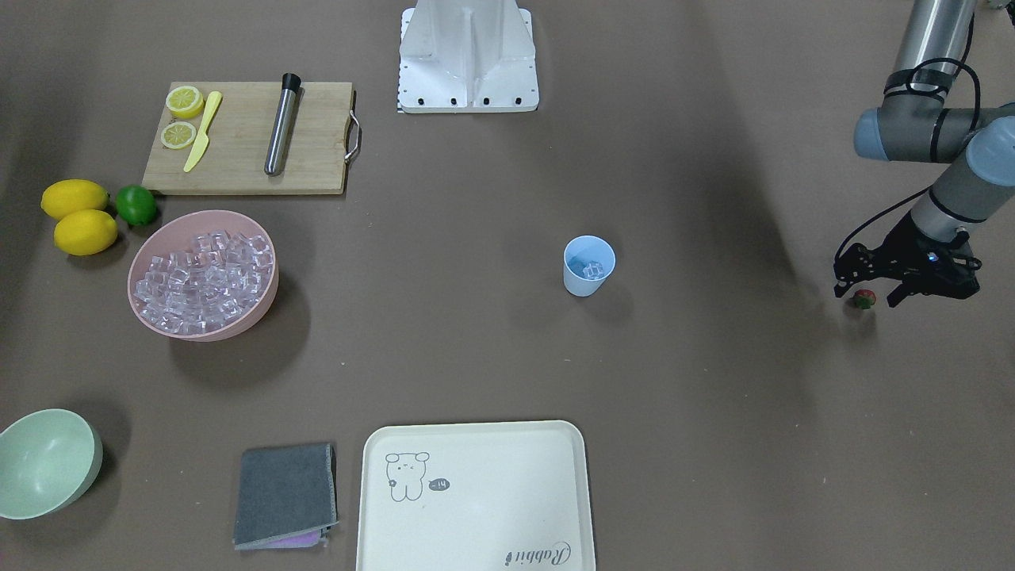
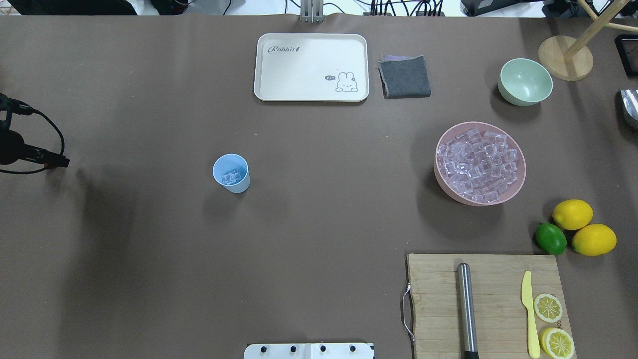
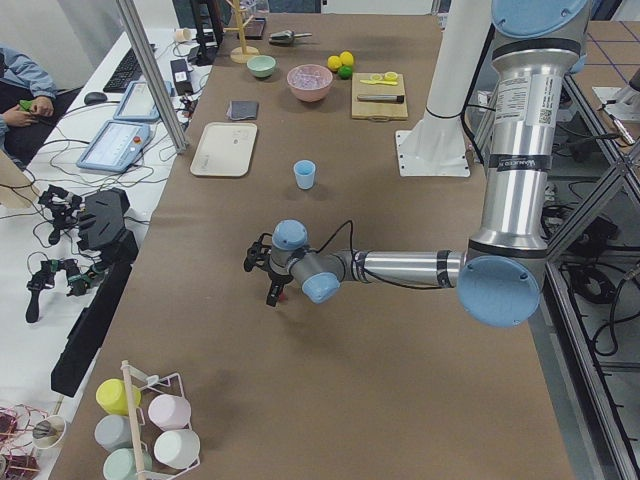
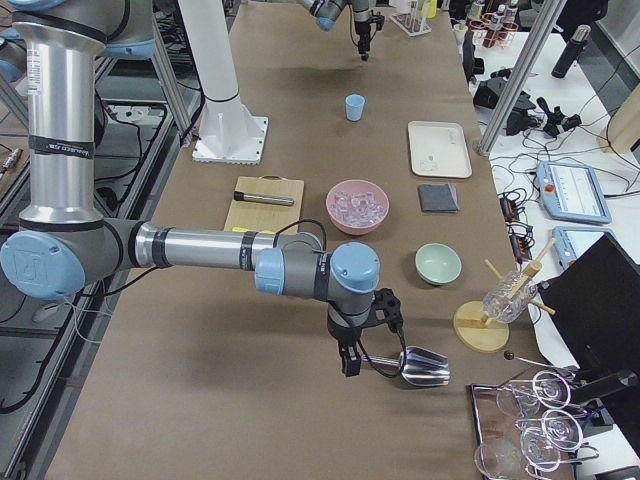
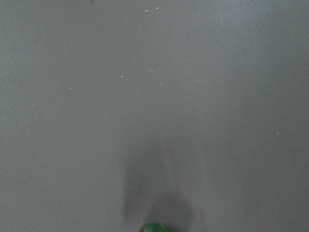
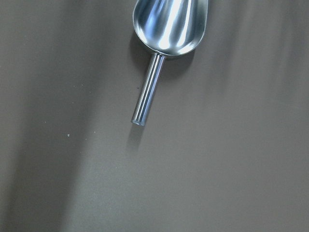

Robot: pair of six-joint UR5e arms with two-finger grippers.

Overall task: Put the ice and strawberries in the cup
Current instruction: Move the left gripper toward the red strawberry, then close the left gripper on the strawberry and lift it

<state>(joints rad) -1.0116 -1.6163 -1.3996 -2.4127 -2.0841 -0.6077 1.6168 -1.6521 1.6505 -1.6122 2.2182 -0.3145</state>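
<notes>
The left pincer (image 1: 867, 295) is being held low over the desk (image 1: 714, 396) at the robot's left end. Its two fingers (image 1: 840, 287) are being held apart, one on either side of the strawberry (image 1: 864, 299). The berry is lying on the desk between the fingertips, and whether either finger is touching it cannot be told. In the left wrist view only the berry's green cap is being shown, at the bottom edge.

The cup (image 1: 588, 266) is standing upright near the middle of the desk, well apart from the left pincer. A few cubes of ice (image 1: 204, 274) are being held inside it, while the main pile is being carried in the pink bowl (image 1: 266, 305) on the robot's right side, well apart from the cup.

The right pincer (image 4: 350, 365) is being seen only in the right side view, hanging well above the desk beside a metal scoop (image 4: 420, 368). Its fingers are apart. In the right wrist view the scoop is being shown lying on the desk, its handle pointing down the frame.
</notes>
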